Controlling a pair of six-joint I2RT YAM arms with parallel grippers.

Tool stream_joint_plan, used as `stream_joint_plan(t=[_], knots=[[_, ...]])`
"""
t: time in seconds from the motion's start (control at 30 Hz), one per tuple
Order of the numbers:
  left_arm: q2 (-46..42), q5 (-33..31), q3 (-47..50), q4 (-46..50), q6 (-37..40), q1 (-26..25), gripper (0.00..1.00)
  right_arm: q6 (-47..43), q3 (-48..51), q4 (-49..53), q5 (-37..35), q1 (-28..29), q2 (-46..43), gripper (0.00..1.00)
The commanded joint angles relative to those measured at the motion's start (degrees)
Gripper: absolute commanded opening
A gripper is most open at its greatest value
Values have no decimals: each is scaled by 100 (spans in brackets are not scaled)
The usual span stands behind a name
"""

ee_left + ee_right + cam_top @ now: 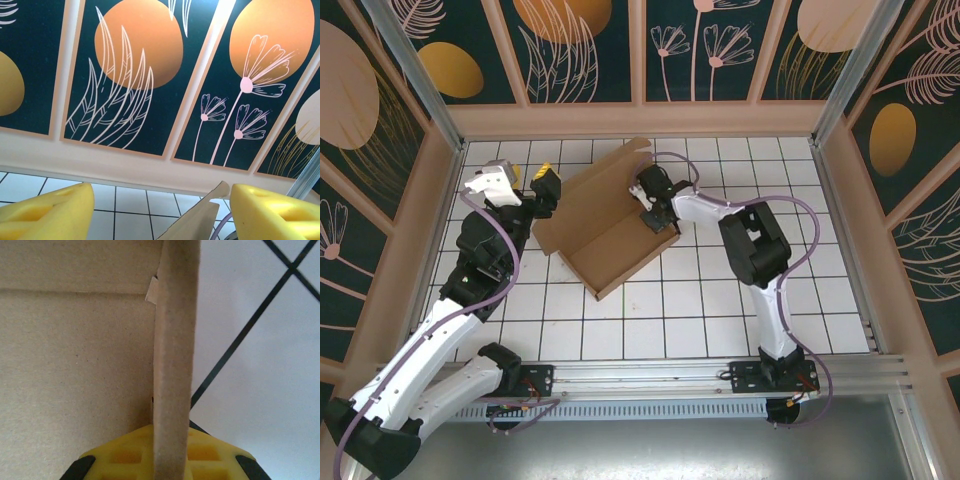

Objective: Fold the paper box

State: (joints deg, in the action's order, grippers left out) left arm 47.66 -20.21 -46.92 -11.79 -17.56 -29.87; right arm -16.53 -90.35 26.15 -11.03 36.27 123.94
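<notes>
Floral panels (580,50) enclose tiled table (720,300) bearing paper box (595,215).

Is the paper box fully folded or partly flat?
Partly folded: the paper box has some walls standing, but its inside is uncovered. The right gripper is shut on one upright side wall.

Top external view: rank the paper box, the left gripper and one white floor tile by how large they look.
1. paper box, clearly largest.
2. left gripper.
3. floor tile. The gripper is nearer the camera.
</notes>
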Motion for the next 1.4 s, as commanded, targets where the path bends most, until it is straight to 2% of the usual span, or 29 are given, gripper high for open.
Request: stream_joint_plan(t=[0.0,0.13,0.27,0.37,0.53,0.6,0.73,0.8,0.97,1.03,1.13,1.2,1.3,1.37], knots=[[-57,-101,33,-201,105,-54,72,-257,117,269,-1846,199,-141,0],[-55,-102,26,-201,108,-59,72,-279,245,192,-2385,310,-99,0],[-65,-125,27,-183,118,-59,72,-116,160,261,-2093,304,-112,4],[-72,-139,37,-192,130,-61,72,31,166,241,-1286,190,-261,10],[-82,-118,63,-217,148,-63,73,599,246,97,707,-286,-701,29],[-73,-110,68,-244,141,-62,73,854,510,-273,1404,-462,-1048,35],[-20,-142,56,-236,71,-64,73,1181,983,-904,2146,-764,-1533,50],[-2,-261,59,-231,15,-70,73,1149,1008,-939,2169,-748,-1521,53],[28,-556,102,-248,-178,-63,75,1056,620,-683,1377,-604,-972,52],[59,-795,117,-224,-359,-69,80,1062,487,-638,1245,-587,-750,49],[51,-1192,303,-238,-727,-65,97,1104,332,-584,1250,-561,-433,41],[91,-806,299,-262,-549,-59,98,1218,322,-623,1050,-542,-331,33],[194,-780,253,-221,-557,-70,98,1722,625,-931,447,-606,-485,20],[259,-861,245,-169,-561,-65,99,2231,960,-1126,321,-712,-729,20]])
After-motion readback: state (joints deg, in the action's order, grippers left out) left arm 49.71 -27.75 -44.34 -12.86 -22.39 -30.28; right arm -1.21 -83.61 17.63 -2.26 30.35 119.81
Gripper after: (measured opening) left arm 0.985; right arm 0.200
